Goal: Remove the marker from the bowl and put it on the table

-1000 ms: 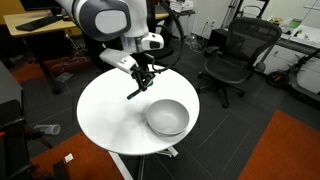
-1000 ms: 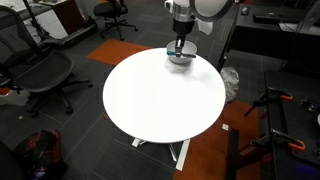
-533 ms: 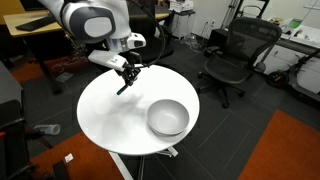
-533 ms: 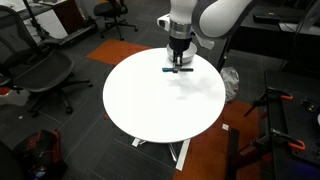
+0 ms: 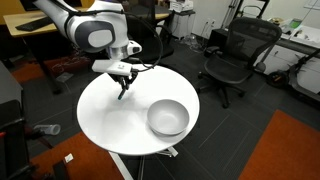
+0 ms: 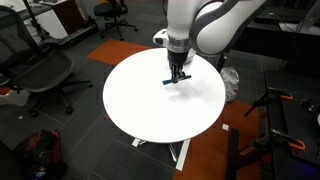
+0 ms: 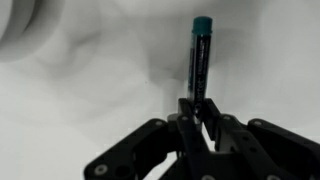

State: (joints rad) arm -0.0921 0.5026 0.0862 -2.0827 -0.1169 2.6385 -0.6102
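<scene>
Over the left part of the large round white-topped table (image 5: 100, 125), the black two-fingered gripper (image 5: 122, 84) is closed on the slim teal-blue marker (image 7: 200, 50), pinching its middle so the capped tip juts beyond the fingers. Rightward, the round white bowl (image 5: 167, 118) sits apart, apparently empty. Placing well likely means lowering until the marker nearly meets bare tabletop, then opening gently so it cannot roll.
</scene>
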